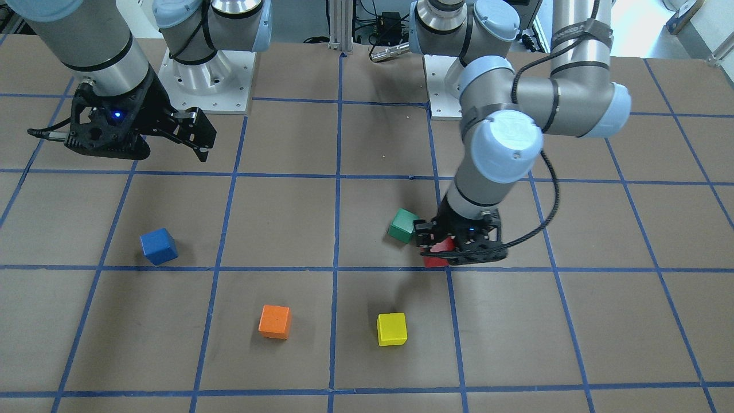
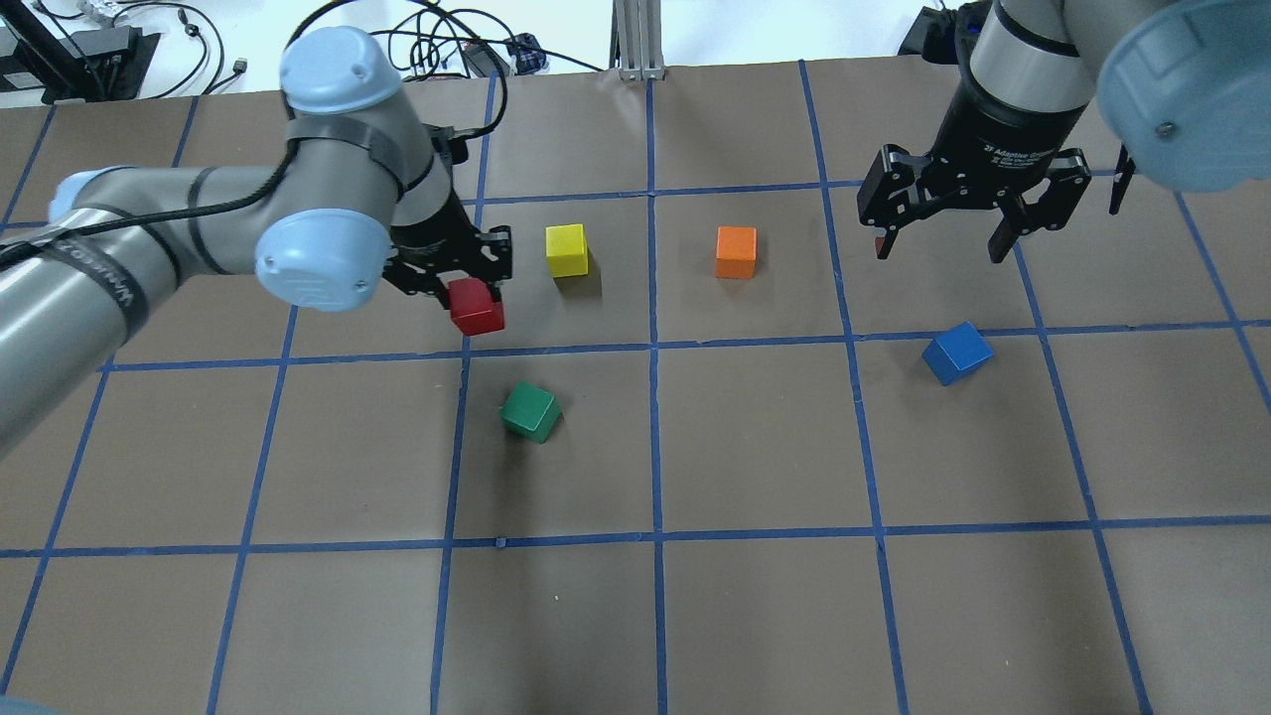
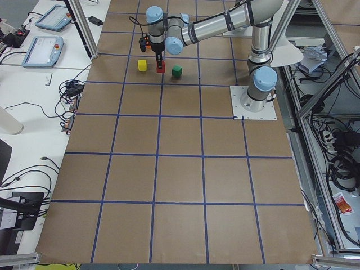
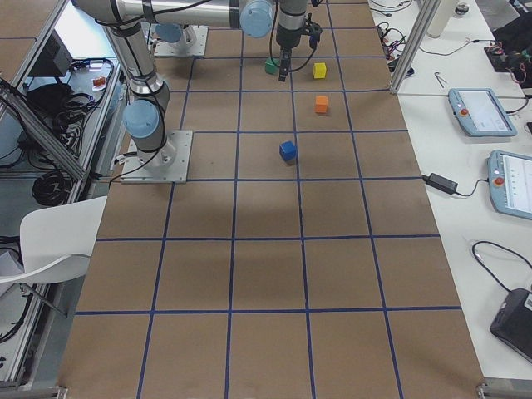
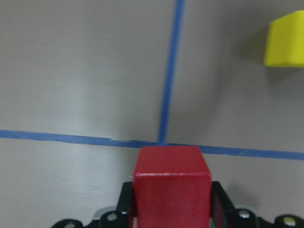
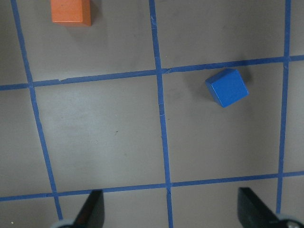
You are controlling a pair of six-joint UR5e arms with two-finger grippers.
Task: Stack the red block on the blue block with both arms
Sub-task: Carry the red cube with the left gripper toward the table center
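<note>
Red block [image 1: 435, 261] is what I see first from the front-facing camera. It is clamped between the fingers of the left gripper [image 1: 440, 250] and lifted off the table [image 1: 287, 218], by a crossing of blue tape lines. A green block [image 1: 403, 225] lies near that gripper. The blue block [image 1: 159, 246] rests alone on the table's right half, well apart from the red one.

From overhead, the right gripper [image 2: 941, 244] hangs above the table with its fingers spread wide and nothing between them. The blue block lies a little farther from the robot than this gripper. An orange block [image 2: 736, 251] and a yellow block [image 2: 567, 249] sit in the far row between the two grippers.

From the left end, the left arm [image 3: 219, 22] reaches out, with the red block at its tip between yellow and green.

From the right end, the blue block sits alone, with orange beyond it.

On the left wrist camera, red fills the bottom centre between black fingers.

On the right wrist camera, both fingertips sit at the bottom corners, with blue ahead, turned against the grid.
</note>
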